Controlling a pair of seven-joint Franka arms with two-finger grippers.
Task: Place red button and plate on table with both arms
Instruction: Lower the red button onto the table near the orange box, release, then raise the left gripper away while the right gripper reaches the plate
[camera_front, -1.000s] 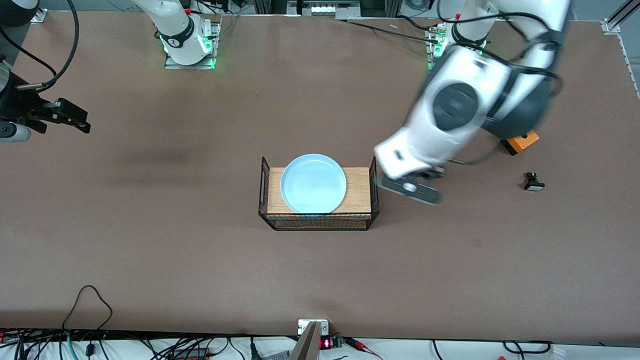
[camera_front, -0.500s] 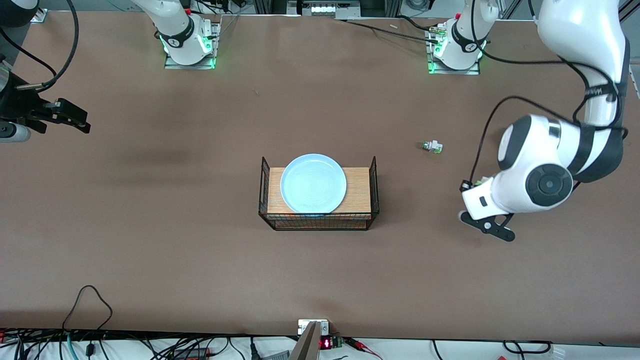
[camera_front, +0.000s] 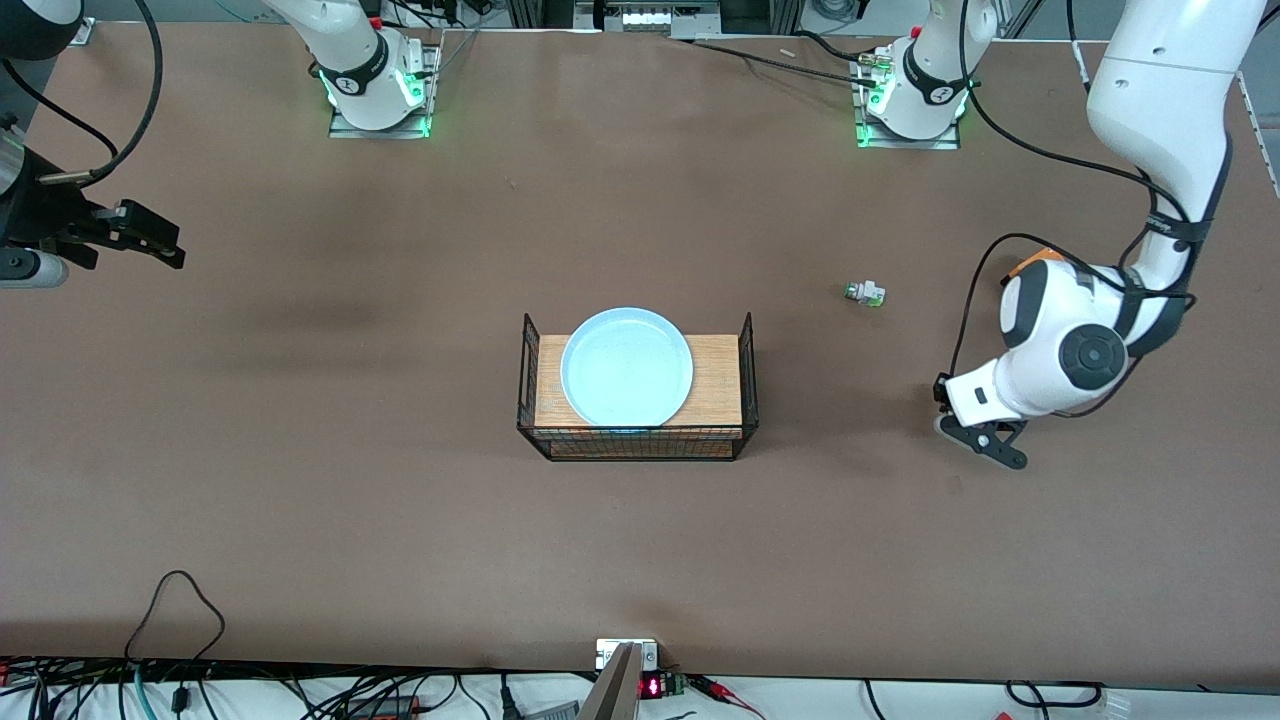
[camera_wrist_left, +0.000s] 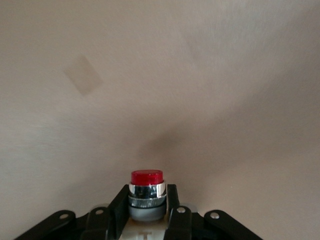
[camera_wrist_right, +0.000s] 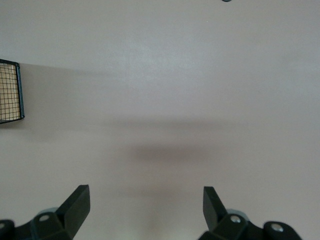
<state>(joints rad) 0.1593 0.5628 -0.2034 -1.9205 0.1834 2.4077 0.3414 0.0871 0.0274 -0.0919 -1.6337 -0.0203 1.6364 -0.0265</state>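
Observation:
The red button, with a red cap over a chrome ring, sits between the fingers of my left gripper, which is shut on it just above the bare table. In the front view my left gripper is low over the table toward the left arm's end, and the button is hidden under the hand. The pale-blue plate lies on the wooden top of a black wire rack at the table's middle. My right gripper waits open and empty over the right arm's end; it also shows in the right wrist view.
A green-tipped button part lies on the table between the rack and the left arm. An orange block peeks out past the left arm. A corner of the rack shows in the right wrist view. Cables run along the table's near edge.
My left arm has swung from beside the rack toward its own end of the table and come down low. It now covers the black button part. The right arm barely moved.

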